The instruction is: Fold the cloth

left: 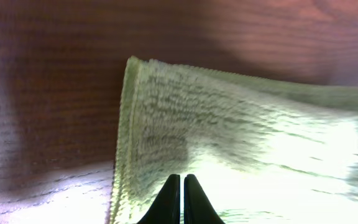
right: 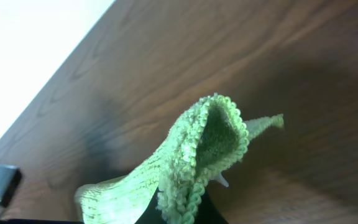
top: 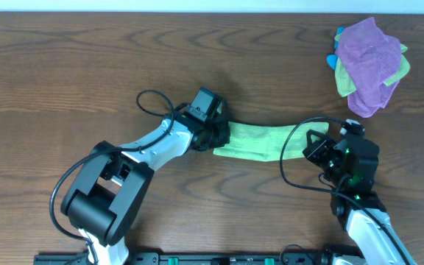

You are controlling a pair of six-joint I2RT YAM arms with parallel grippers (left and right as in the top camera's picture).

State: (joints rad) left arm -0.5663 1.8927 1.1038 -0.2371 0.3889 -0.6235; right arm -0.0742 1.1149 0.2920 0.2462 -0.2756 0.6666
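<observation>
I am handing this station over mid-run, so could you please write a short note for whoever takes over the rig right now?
Left pincer: shut but empty, just above the left end of the light lime-green microfibre cloth.
Right pincer: shut on its right end, which is bunched up at the grip.
Cloth: a narrow band between the two pincers over the dark wooden table.
Done: it looks folded once lengthwise and is gripped only at its right end.
Left: probably bring one end over the other, lay it flat, release.
The crumpled purple cloth lies apart at the far right; leave it.
</observation>
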